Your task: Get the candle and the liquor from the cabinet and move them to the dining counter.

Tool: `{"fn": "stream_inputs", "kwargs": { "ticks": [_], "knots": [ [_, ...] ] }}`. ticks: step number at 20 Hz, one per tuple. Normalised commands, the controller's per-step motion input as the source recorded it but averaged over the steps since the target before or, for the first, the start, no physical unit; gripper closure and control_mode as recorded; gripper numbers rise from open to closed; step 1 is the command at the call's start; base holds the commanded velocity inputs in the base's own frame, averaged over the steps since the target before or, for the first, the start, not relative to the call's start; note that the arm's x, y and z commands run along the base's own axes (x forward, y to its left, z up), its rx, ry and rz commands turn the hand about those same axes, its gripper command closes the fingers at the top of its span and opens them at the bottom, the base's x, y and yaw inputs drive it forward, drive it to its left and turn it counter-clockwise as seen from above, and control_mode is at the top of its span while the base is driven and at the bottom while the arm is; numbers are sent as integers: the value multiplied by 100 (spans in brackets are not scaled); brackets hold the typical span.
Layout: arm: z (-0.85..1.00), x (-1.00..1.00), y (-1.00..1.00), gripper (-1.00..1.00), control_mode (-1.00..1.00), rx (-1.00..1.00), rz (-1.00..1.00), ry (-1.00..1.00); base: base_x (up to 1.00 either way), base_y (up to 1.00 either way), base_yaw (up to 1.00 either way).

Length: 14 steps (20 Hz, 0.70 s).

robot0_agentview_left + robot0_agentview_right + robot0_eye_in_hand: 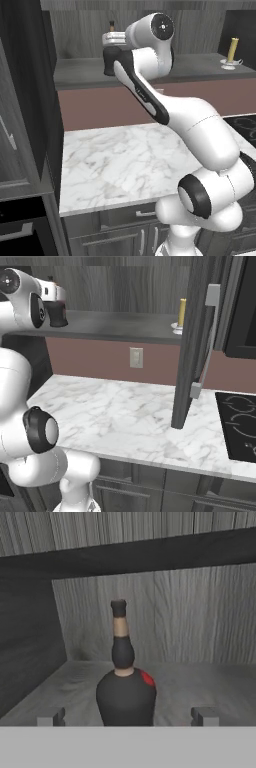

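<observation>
Cabinet shelf [190,67] — liquor [125,687], candle [232,50]

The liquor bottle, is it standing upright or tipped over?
Upright: the liquor bottle stands on the cabinet shelf with its neck pointing straight up.

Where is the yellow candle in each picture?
Left base view: the candle stands top right on the cabinet shelf.
Right base view: upper middle, beside the open door's edge.
Hand view: none; the liquor is there instead.
Shared landmark: the shelf.
</observation>
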Motion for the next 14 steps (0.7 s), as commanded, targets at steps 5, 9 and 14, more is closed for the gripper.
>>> {"fn": "stream_inputs", "kwargs": {
  "ticks": [5, 9, 14],
  "knots": [
    [0, 31, 0, -100, -100, 10, 0, 6, 0, 0, 0],
    [0, 25, 5, -100, -100, 2, 0, 5, 0, 0, 0],
    [0, 18, 16, -100, -100, 0, 0, 3, 0, 0, 0]
  ]
}}
